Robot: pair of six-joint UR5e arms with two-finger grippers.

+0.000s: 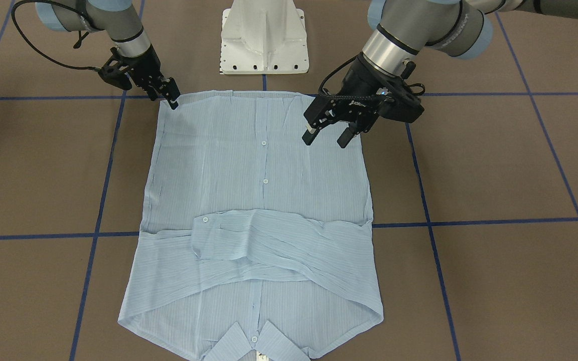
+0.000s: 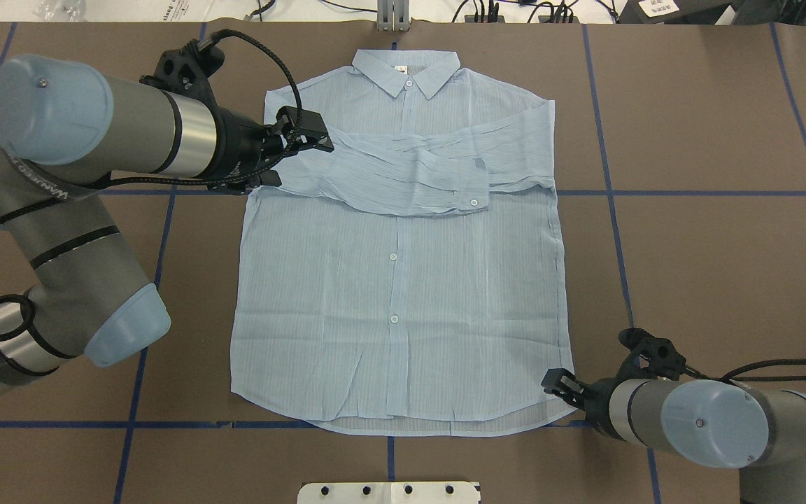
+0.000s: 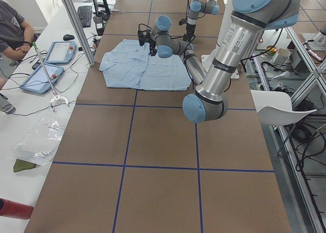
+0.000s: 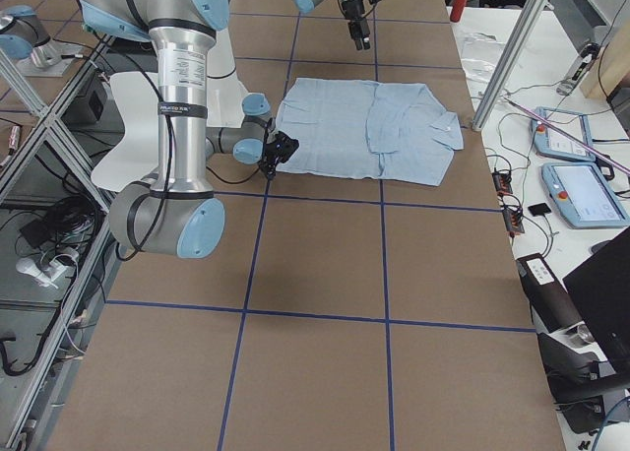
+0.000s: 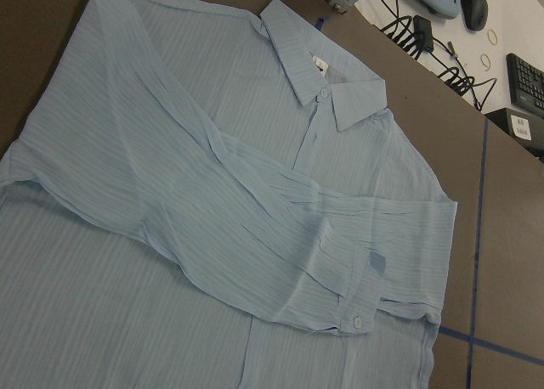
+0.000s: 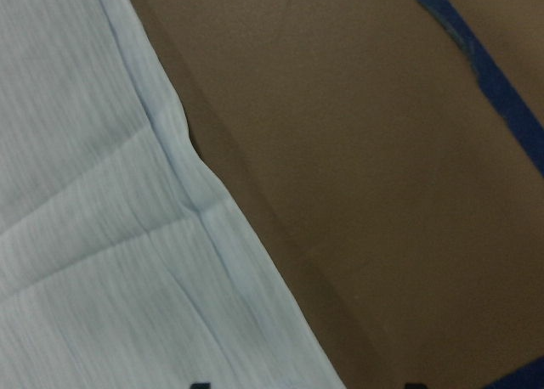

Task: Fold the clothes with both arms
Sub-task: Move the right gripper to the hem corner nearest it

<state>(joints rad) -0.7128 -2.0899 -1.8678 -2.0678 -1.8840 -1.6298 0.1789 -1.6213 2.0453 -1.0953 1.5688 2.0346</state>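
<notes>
Exterior front-facing view: the right gripper (image 1: pixel 172 100), jaws parted, sits down at the hem corner of the shirt (image 1: pixel 264 200), cloth spreading inward from it. The left gripper (image 1: pixel 325 139), also open, hovers raised over the opposite side edge. The shirt's length runs away from both, collar (image 1: pixel 254 346) farthest.

Robot lab / test cell. Evidence: left arm (image 3: pixel 224 55) + right arm (image 4: pixel 177 96), industrial type, on white pedestal (image 1: pixel 264 37). Big brown bench (image 3: pixel 153 167) w/ blue tape grid (image 3: pixel 127 165). Alu frame posts (image 3: pixel 76 24) alongside. White side bench (image 3: pixel 25 116): control tablets (image 3: pixel 62 52), keyboard (image 3: pixel 84 15), mouse (image 3: pixel 69 37), loose cables (image 4: pixel 507 136). Person (image 3: pixel 12 32) seated there.
</notes>
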